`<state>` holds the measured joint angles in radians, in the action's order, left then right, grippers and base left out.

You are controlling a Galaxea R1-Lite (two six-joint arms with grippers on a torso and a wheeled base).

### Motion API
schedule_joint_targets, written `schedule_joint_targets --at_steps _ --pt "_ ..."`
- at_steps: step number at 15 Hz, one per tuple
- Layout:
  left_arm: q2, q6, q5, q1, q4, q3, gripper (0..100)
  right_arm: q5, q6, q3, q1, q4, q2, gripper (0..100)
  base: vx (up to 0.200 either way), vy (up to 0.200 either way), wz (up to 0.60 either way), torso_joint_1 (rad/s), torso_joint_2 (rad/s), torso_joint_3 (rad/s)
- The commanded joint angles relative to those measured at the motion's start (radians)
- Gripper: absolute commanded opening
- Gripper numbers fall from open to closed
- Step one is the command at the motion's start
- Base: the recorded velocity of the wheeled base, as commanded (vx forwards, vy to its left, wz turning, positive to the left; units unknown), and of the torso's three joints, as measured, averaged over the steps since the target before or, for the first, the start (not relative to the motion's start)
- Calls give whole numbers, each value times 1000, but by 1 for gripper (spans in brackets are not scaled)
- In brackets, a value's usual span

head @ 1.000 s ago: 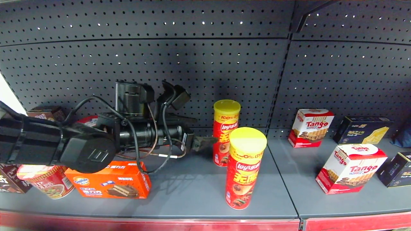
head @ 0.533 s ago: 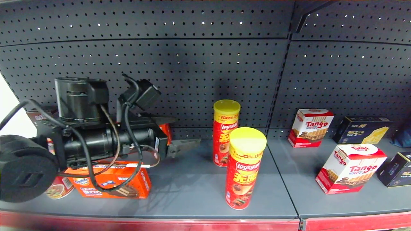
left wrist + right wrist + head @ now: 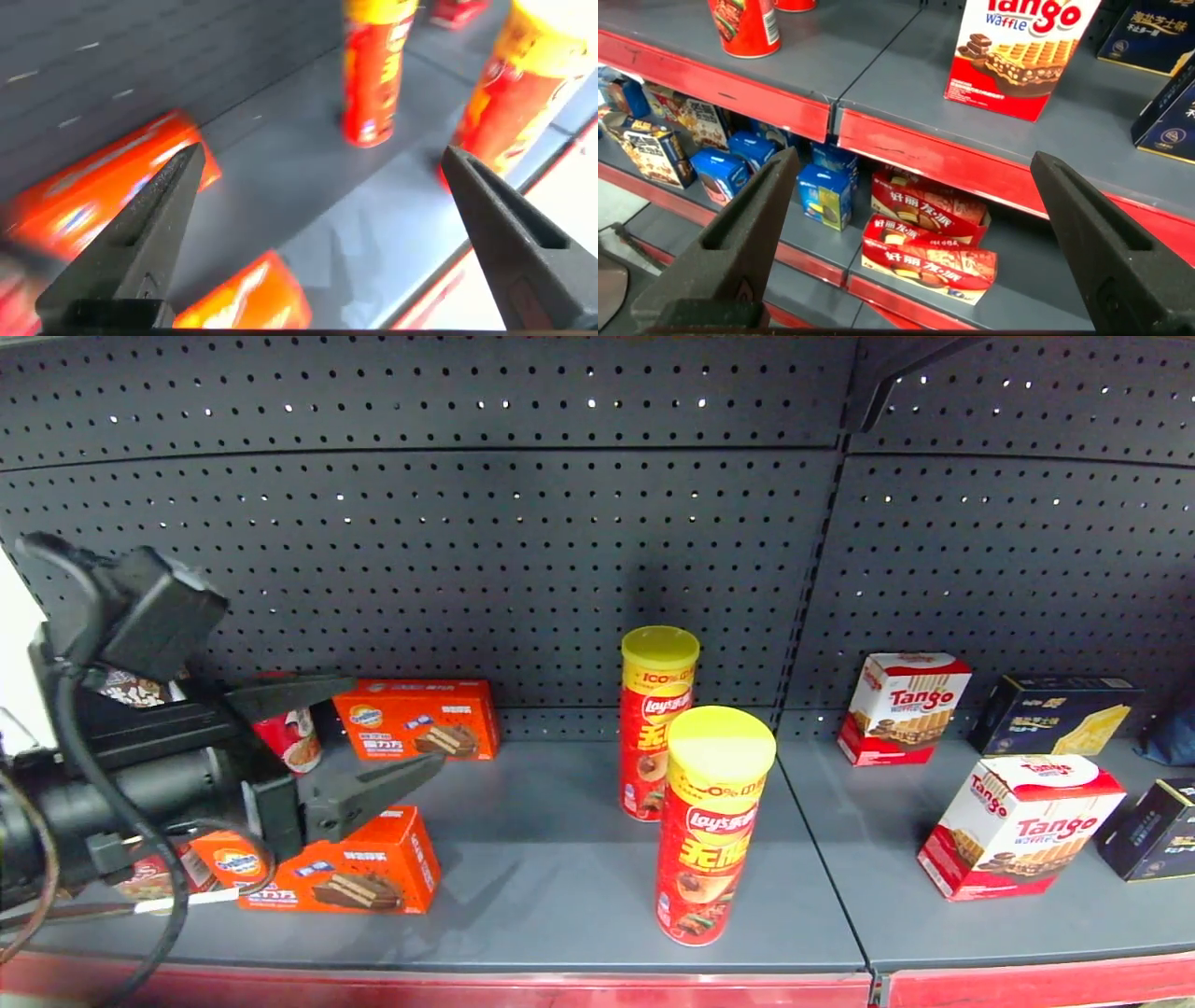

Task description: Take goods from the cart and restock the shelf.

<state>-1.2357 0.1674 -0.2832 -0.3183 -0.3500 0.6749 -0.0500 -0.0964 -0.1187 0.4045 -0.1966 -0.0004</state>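
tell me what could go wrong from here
1. The open left gripper sits close over the front orange box; a low move could shove it toward the shelf lip.
2. The front can stands tall near that lip, so a nudge while placing the next item might topple it.

Bare shelf (image 3: pixel 551 868) left of front chip can (image 3: pixel 714 821), up to orange box (image 3: pixel 359 873); second can (image 3: pixel 658 719) close behind, gap possibly narrow.
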Motion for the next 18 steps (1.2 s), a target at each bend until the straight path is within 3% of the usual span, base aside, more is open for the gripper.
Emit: schedule_joint_targets --at_steps 1,3,4,9,12,17,18 --pt "208 4 59 13 69 -66 100 -1 6 1 1 0 0 100 0 0 0 0 0 0" --pt "349 30 194 13 83 -129 100 7 49 -18 5 -17 0 100 0 0 0 0 0 0" --pt "401 30 222 13 85 -149 100 32 49 -62 14 -14 54 100 0 0 0 0 0 0" --pt "533 20 240 42 269 -146 100 75 9 -309 17 77 504 100 0 0 0 0 0 0" --pt "533 1 240 68 269 -146 100 73 -13 -386 20 111 674 100 0 0 0 0 0 0" --pt "535 -9 240 97 270 -147 100 64 -19 -398 39 345 971 100 0 0 0 0 0 0" --pt "533 -32 239 104 270 -152 100 64 -19 -415 65 353 1027 100 0 0 0 0 0 0"
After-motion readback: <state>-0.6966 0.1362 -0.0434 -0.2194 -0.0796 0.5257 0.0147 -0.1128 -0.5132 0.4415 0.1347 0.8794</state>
